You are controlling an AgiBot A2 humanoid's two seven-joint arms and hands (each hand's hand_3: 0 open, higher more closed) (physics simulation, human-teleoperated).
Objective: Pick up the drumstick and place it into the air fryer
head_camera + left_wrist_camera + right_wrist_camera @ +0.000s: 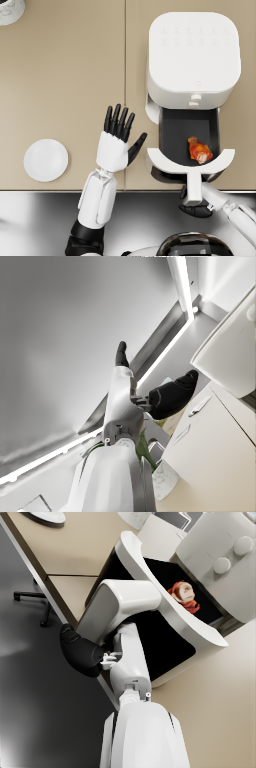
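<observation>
A glossy reddish drumstick (pixel 199 149) is seen lying in the dark, square drawer (pixel 172 131) pulled out of a smooth white rounded fryer (pixel 193 52). The drawer's handle (pixel 193 187) is gripped by the right hand (pixel 196 209). The left hand (pixel 118 141) is held flat, fingers spread, empty, above the matte beige counter (pixel 65 80).

Overhead head view (wrist views closer)

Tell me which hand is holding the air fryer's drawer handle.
The right hand, gripping the drawer handle at the table's edge. The left hand hovers with fingers spread, holding nothing.
</observation>
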